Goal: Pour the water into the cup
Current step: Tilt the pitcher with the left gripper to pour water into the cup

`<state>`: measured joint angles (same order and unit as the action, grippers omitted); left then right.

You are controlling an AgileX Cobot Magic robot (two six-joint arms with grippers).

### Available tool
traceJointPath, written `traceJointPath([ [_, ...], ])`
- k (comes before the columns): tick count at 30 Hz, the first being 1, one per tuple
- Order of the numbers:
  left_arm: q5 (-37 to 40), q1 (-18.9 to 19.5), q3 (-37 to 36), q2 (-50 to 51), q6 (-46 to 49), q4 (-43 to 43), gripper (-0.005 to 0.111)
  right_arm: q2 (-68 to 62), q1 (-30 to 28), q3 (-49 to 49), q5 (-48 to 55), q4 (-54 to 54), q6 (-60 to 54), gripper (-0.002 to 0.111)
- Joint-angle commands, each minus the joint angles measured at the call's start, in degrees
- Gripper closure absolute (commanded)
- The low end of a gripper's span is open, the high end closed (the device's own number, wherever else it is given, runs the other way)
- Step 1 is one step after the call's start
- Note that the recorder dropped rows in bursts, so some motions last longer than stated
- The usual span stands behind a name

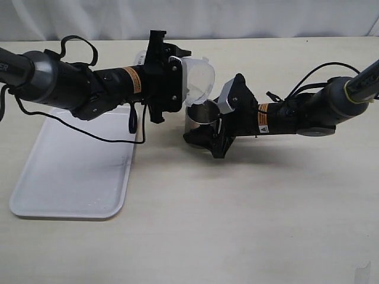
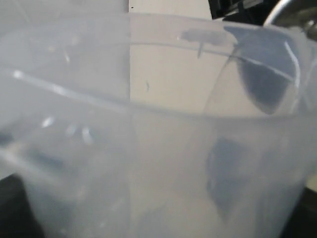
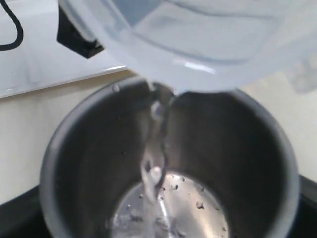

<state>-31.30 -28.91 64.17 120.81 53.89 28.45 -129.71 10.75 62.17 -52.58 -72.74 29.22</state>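
The bare pale beige counter (image 1: 237, 225) lies nearest. On its left side rests a white rectangular plastic tray (image 1: 65, 177) with a shallow raised rim. A thin black cable (image 1: 89, 133) loops across the tray's far part.

Past the middle of the counter, the right gripper (image 1: 213, 121) reaches in from the right. Its jaws are pressed against opposite sides of a short cylindrical brushed-steel cup (image 1: 198, 121), pinching it upright just beside the tray's far right corner. Whether the cup's base sits on the counter or hangs just off it cannot be told.

In the right wrist view the cup's mouth faces the camera, with dull grey walls and a shiny bottom. The water (image 3: 151, 163) falls as a thin, clear, twisting stream from above the rim. It runs down past the inner wall to the bottom, where it spreads as a faint sheen among scattered droplets.

Just behind and above the cup, the left gripper (image 1: 177, 77) comes in from the left. It is clamped on a translucent plastic container (image 1: 200, 80). The container is tilted steeply, with its lip over the cup's far edge, close above the rim. In the left wrist view the container's cloudy wall fills almost the whole frame, and the dark fingers show only at the lower corners.

Farthest back, a white backdrop (image 1: 237, 18) runs along the counter's rear edge.
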Motion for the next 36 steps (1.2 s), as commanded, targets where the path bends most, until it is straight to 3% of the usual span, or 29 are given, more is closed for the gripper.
traceJointPath([
  [1, -2.0, -0.2, 0.6, -0.3, 4.3, -0.7, 0.107, -0.3, 0.0, 0.1, 0.0, -0.3, -0.5, 0.104],
  [36, -6.9, -0.2, 0.6, -0.3, 25.8, -5.5, 0.107, -0.3, 0.0, 0.1, 0.0, -1.4, -0.5, 0.104],
])
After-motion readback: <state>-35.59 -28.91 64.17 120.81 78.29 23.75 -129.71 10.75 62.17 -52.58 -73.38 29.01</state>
